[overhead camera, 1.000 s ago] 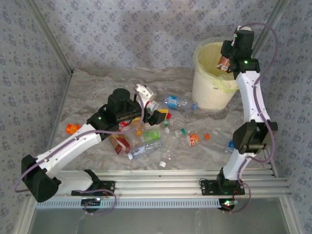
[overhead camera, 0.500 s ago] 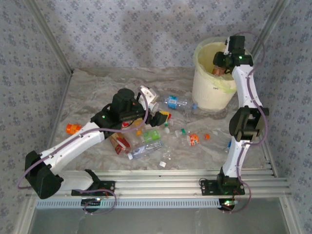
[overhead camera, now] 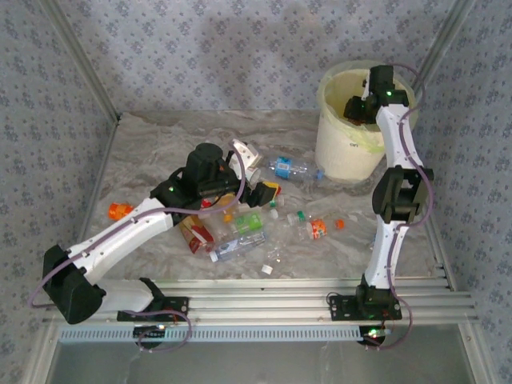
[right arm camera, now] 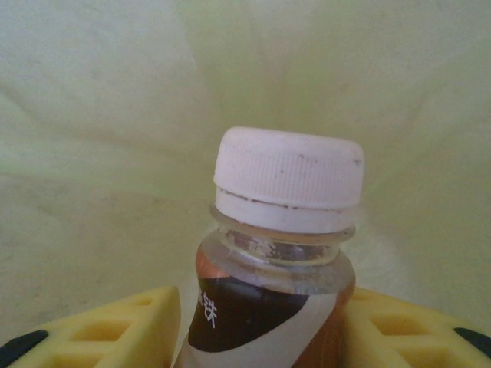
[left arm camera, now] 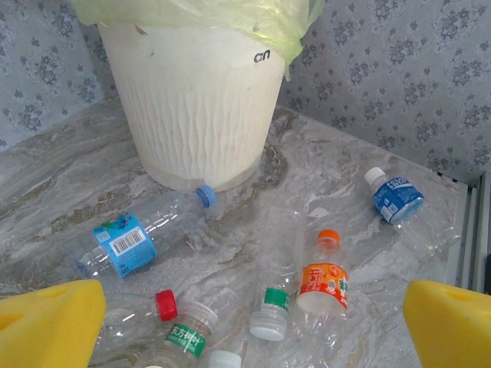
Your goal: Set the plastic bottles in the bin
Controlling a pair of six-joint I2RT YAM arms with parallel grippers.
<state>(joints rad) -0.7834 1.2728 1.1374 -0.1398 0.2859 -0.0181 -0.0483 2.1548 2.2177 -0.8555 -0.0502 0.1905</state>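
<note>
The bin [overhead camera: 346, 152] stands at the back right, its pale green bag folded over the rim. My right gripper [overhead camera: 356, 110] reaches inside it, shut on a brown bottle [right arm camera: 276, 253] with a white cap; the yellow pads [right arm camera: 130, 330] press both its sides. My left gripper [overhead camera: 254, 174] hangs open over the pile of bottles [overhead camera: 240, 224], its jaws spread wide with nothing between them. In the left wrist view the bin [left arm camera: 199, 100] is ahead, with a blue-labelled clear bottle [left arm camera: 126, 244], an orange-labelled bottle [left arm camera: 322, 276] and a green-collared bottle [left arm camera: 276, 291] lying below.
A small orange bottle [overhead camera: 120, 210] lies alone at the left. A blue-labelled, white-capped bottle [left arm camera: 395, 198] lies near the right arm's base side. Capped bottles dot the marbled tabletop [overhead camera: 160, 144]. Patterned walls close in on the back and sides.
My right gripper has swung left and lowered the brown bottle from above the rim into the bin. The left arm has barely moved over the pile.
</note>
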